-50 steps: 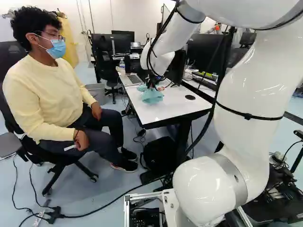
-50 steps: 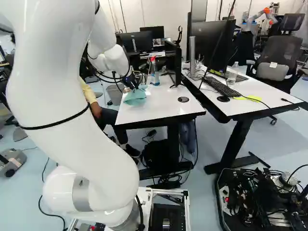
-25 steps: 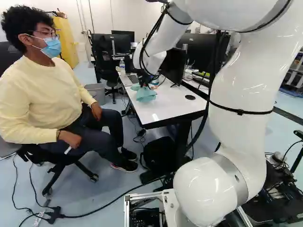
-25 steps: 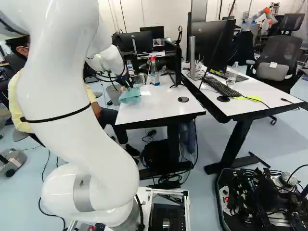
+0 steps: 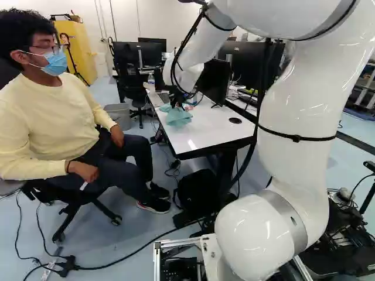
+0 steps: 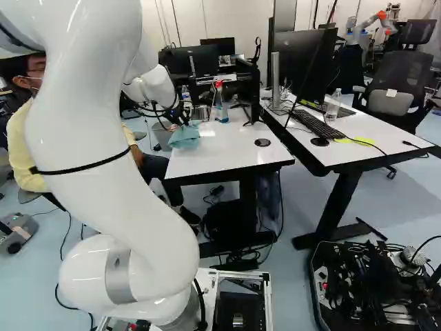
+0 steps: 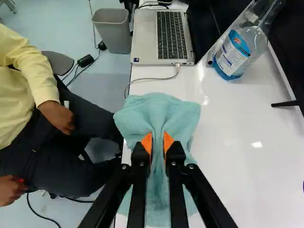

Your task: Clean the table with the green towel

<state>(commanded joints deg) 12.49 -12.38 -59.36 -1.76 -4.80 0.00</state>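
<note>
Along the left edge of the surface [image 7: 237,161], the jaws grasp the green towel [image 7: 162,108], whose even stroke calls for light, flat contact, stopping short of the far laptop cable [image 7: 154,79].

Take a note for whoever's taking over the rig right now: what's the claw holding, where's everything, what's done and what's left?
Claw: shut on the green towel.
Towel: at the table's edge, beside the seated person.
Also on the table: laptop, bottle with blue liquid.
Done: towel gripped; how much is wiped, I can't tell.
Left: probably wiping the rest, minding bottle and person.
</note>
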